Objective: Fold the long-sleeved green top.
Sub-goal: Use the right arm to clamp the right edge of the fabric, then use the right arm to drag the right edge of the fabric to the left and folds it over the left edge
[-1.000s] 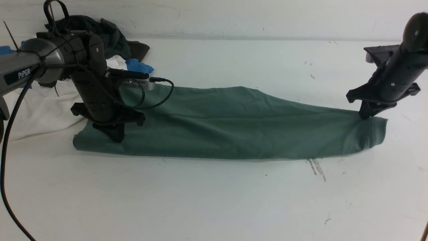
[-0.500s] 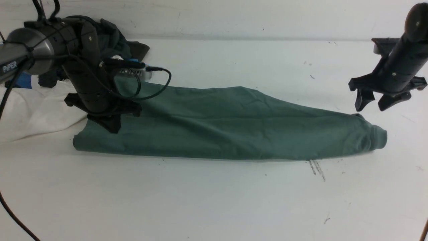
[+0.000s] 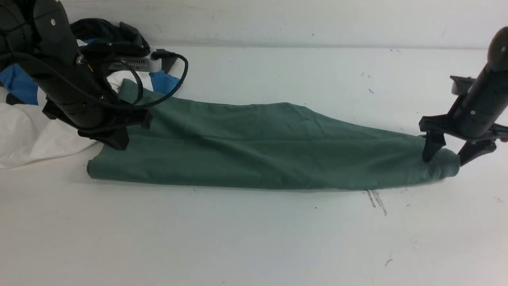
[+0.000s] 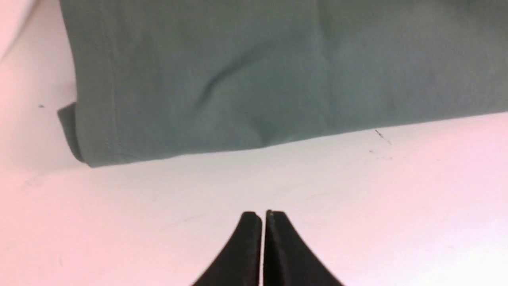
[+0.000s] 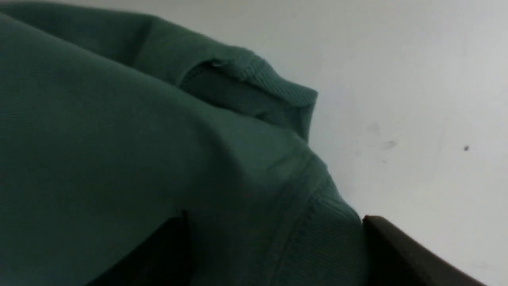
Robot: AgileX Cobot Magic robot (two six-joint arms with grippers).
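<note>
Front: top (image 3: 258, 147) lies as a long band on the desk (image 3: 254, 238); right hand (image 3: 444, 159), wide, straddles its right end, likely to pinch it for folding; left hand (image 3: 119, 143) hangs over its left end.
Left wrist: left hand (image 4: 264, 216) closed tight, empty, just off the top (image 4: 238, 79).
Right wrist: the top's (image 5: 119, 139) ribbed edge sits inside the spread right hand (image 5: 274, 254).

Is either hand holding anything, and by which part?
Nothing is held. The left hand is shut, empty; the right hand, open, straddles the green top at its end.

Place: robotics lab test bench
Surface: bare white table (image 3: 254, 238), scuffed with pen marks (image 3: 376, 200)
Backdrop: plain white wall (image 3: 278, 20)
Equipment: black cabled left arm (image 3: 67, 91), right arm (image 3: 476, 107)
Material: green long-sleeved top (image 3: 258, 147), heap of garments (image 3: 27, 131)
</note>
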